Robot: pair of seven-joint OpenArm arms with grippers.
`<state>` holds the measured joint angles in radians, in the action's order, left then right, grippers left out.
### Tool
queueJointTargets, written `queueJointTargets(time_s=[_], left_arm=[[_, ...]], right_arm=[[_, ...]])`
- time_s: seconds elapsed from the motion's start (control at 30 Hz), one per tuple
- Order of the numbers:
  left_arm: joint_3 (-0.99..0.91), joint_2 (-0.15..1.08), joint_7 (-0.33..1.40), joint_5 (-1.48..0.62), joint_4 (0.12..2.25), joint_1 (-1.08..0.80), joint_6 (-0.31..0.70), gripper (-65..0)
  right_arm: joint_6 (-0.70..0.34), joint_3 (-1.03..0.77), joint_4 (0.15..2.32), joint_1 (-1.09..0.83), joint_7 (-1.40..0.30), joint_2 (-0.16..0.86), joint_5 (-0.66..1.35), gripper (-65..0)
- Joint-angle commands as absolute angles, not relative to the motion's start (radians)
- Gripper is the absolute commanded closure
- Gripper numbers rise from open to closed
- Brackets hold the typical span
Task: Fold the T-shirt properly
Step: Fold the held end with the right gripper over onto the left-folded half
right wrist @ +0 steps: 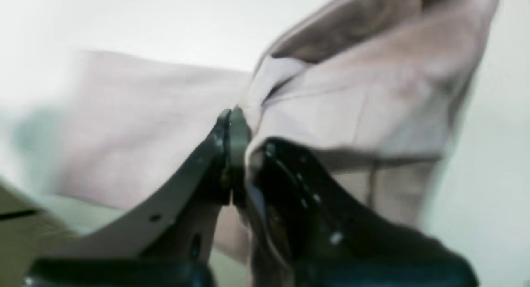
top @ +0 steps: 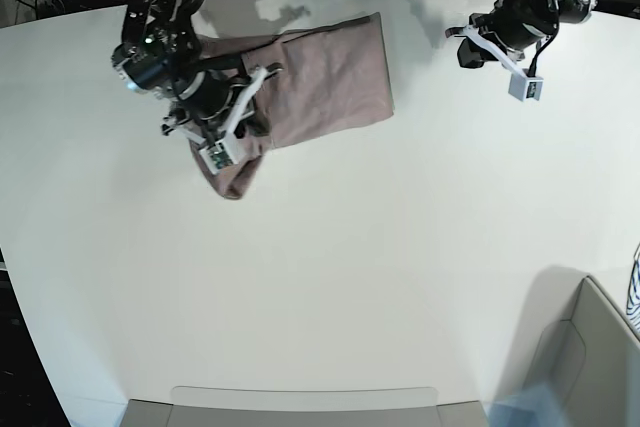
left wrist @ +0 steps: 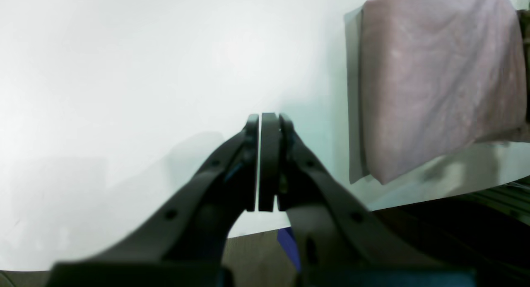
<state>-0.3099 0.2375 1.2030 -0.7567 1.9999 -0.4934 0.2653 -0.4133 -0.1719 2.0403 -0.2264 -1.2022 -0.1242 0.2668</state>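
Ur right gripper (right wrist: 234, 115) is clamped on a fold of the T-shirt (top: 330, 82), w/ the cloth bunched around it. Left gripper (left wrist: 265, 121) is clenched on nothing, off the shirt over the table (top: 350, 267).

Bright, glary light; right wrist view blurred.

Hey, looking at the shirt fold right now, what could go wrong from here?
Only the right gripper holds the T-shirt, pinching a bunched edge, so the raised part may drop skewed or slip out and wrinkle the fold. The left gripper is shut on nothing, off to the side over bare table, so nothing pins the flat half; a pull might drag the whole shirt. The shirt also lies near the table's far edge and might slide toward it.
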Motion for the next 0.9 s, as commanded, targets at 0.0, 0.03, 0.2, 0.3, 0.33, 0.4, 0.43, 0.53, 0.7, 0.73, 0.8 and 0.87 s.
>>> queueJointTargets(time_s=[0.0,0.03,0.2,0.3,0.33,0.4,0.43,0.53,0.7,0.73,0.8,0.87], left_arm=[[-0.318,0.245,1.196,-0.769,2.014,-0.495,0.268,-0.7],[-0.318,0.245,1.196,-0.769,2.014,-0.495,0.268,-0.7],[-0.318,0.245,1.196,-0.769,2.014,-0.495,0.268,-0.7],[-0.318,0.246,1.196,-0.768,2.014,-0.495,0.268,-0.7],[-0.318,0.246,1.196,-0.768,2.014,-0.495,0.268,-0.7],[-0.317,0.246,1.196,-0.768,2.014,-0.495,0.268,-0.7],[-0.317,0.246,1.196,-0.768,2.014,-0.495,0.268,-0.7],[-0.317,0.246,1.196,-0.768,2.012,-0.495,0.268,-0.7],[-0.317,0.246,1.196,-0.768,2.012,-0.495,0.268,-0.7],[-0.317,0.246,1.196,-0.768,2.012,-0.495,0.268,-0.7],[-0.317,0.246,1.196,-0.768,2.012,-0.495,0.268,-0.7],[-0.317,0.246,1.196,-0.768,2.012,-0.495,0.268,-0.7]], right_arm=[[-0.387,-0.124,2.058,-0.232,-1.156,-0.127,0.288,0.0],[-0.349,-0.076,2.058,-0.243,-1.138,-0.127,0.288,0.0],[-0.239,0.134,2.055,-0.271,-1.079,-0.120,0.148,0.0],[-0.220,0.220,2.048,-0.268,-1.079,-0.124,0.021,0.0],[-0.220,0.245,2.040,-0.268,-1.079,-0.124,-0.012,0.0],[-0.220,0.292,2.018,-0.265,-1.081,-0.125,-0.076,0.0],[-0.220,0.312,2.008,-0.265,-1.081,-0.125,-0.104,0.0],[-0.220,0.369,1.982,-0.268,-1.081,-0.125,-0.166,-0.5],[-0.220,0.447,1.980,-0.274,-1.081,-0.120,-0.182,-23.1],[-0.220,0.469,1.980,-0.274,-1.079,-0.120,-0.182,-25.3],[-0.220,0.516,1.980,-0.266,-1.078,-0.120,-0.182,-26.9],[-0.220,0.553,1.985,-0.259,-1.076,-0.120,-0.182,-26.9]])
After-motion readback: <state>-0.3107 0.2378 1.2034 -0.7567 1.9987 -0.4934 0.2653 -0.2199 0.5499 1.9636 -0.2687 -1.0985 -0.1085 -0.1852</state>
